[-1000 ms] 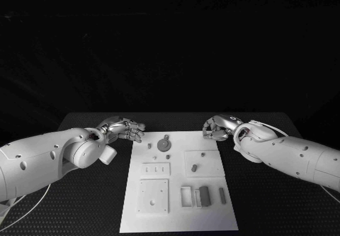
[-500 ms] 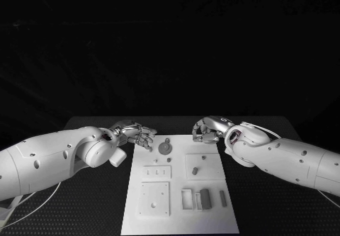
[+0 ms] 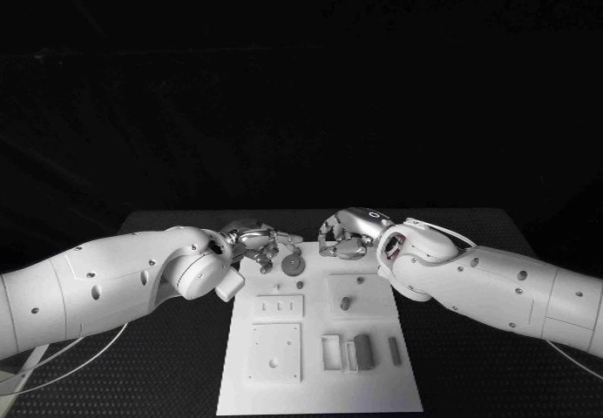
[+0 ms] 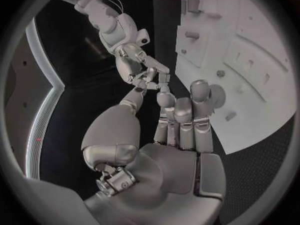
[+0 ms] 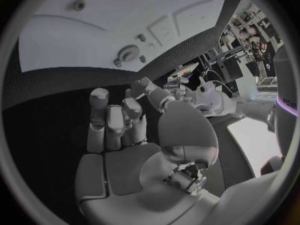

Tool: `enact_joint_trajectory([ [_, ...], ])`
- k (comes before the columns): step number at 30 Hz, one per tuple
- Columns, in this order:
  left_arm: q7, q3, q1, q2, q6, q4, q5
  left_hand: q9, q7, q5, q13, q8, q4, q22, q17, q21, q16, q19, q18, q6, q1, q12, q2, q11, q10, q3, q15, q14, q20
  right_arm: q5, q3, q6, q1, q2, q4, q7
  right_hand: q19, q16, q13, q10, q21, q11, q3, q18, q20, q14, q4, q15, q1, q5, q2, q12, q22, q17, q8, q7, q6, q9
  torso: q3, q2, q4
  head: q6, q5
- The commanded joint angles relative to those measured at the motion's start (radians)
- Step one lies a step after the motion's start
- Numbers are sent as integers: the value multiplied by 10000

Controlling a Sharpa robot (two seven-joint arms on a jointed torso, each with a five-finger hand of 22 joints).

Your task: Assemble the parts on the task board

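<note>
The scene is dim and nearly colourless: everything behind the black table (image 3: 164, 222) falls into flat darkness, while the white task board (image 3: 321, 383) is the brightest surface and stays sharp in the head view. Soft highlights sit on the silver left hand (image 4: 178, 130), which casts a faint shadow onto the board beside it. In both wrist views a dark frame rings the circle and the board's straight edges bow strongly near that rim.

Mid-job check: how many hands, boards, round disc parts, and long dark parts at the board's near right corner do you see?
Hands: 2, left hand and right hand
Task board: 1
Round disc part: 1
Long dark parts: 2, block and bar
Total: 6
</note>
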Motion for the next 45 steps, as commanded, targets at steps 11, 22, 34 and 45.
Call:
enact_joint_trajectory([
  [11, -692, -2, 10, 165, -536, 239, 58, -47, 17, 1, 404, -365, 144, 204, -157, 299, 579, 418, 948, 1, 32, 439, -81, -30, 304, 264, -163, 470, -81, -326, -20, 329, -31, 279, 351, -378, 18, 20, 0, 21, 33, -47, -37, 432, -70, 30, -33, -6, -81, 31, -10, -6, 158, -20, 18, 286, 369, 11, -15, -10, -23, -51, 14],
  [22, -1715, -2, 11, 222, -375, 327, -693, -135, 39, 1, 457, -594, 338, 234, -319, 277, 650, 408, 979, 83, -315, 393, -251, -8, 302, 241, -141, 438, -54, -409, -21, 274, -47, 274, 552, -435, 21, 19, -21, 7, 32, -47, -37, 432, -72, 36, -32, -7, -87, 31, -13, -22, 157, -16, 18, 286, 371, 12, -18, -10, -22, -135, 5],
  [34, -1770, 0, 11, 273, -370, 305, -510, -165, 39, 2, 469, -699, 388, 239, -428, 241, 664, 384, 998, 138, -339, 335, -279, -8, 289, 313, -141, 400, -43, -425, -21, 382, -61, 311, 651, -458, 29, 18, -2, 27, 32, -49, -39, 432, -76, 44, -35, -8, -96, 31, -32, -10, 156, -18, 16, 284, 377, 15, -23, -6, -31, -172, 14],
  [45, -1761, 0, 14, 247, -431, 294, -531, -177, 42, 1, 488, -767, 340, 253, -505, 232, 698, 386, 1004, 192, -277, 309, -184, -5, 301, 359, -137, 386, -33, -424, -41, 465, -64, 351, 610, -494, 33, 16, -12, 23, 31, -50, -40, 432, -78, 49, -31, -9, -107, 31, -41, -20, 154, -19, 15, 283, 381, 17, -33, -9, -22, -195, 17],
])
